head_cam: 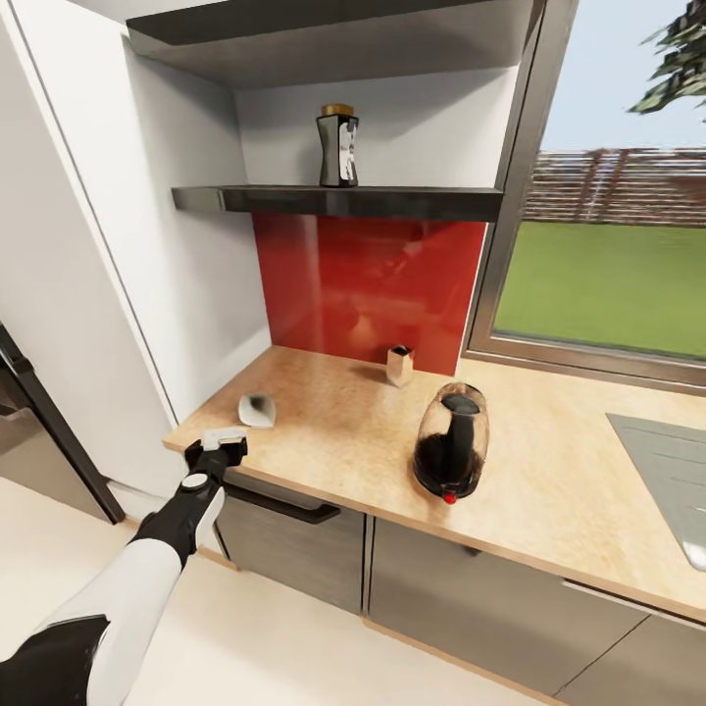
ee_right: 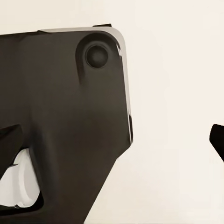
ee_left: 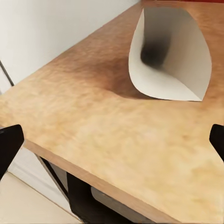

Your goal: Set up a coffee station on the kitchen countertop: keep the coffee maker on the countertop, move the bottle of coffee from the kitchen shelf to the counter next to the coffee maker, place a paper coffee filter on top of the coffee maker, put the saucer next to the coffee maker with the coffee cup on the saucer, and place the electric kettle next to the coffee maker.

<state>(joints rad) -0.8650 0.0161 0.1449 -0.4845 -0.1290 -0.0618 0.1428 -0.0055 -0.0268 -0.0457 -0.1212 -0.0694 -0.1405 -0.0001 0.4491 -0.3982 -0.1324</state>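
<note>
On the broad beige table (head_cam: pixel 549 490), near the front edge, stands the electric kettle (head_cam: pixel 451 443), upright and well apart from the work at hand. Up on the dark shelf (head_cam: pixel 392 202), the bottle of coffee (head_cam: pixel 337 147), not yet brought down. Near the table's left corner lies the paper coffee filter (head_cam: pixel 258 409), on its side, mouth open toward the left pincer (head_cam: pixel 226 439). Seems the step in hand: taking this filter.

Just at the table edge hovers the left pincer, jaws spread wide, nothing between them; in the left wrist view only the two black fingertips (ee_left: pixel 8 142) at the borders, with the filter (ee_left: pixel 170 56) ahead and apart. The right pincer, also wide open: both dark tips (ee_right: pixel 218 139) visible.

To do it well: advance low over the table, put one finger inside the open mouth and one outside, close softly on the one paper wall. Probably very light and easy to crush or push away, so avoid nudging it before closing
</note>
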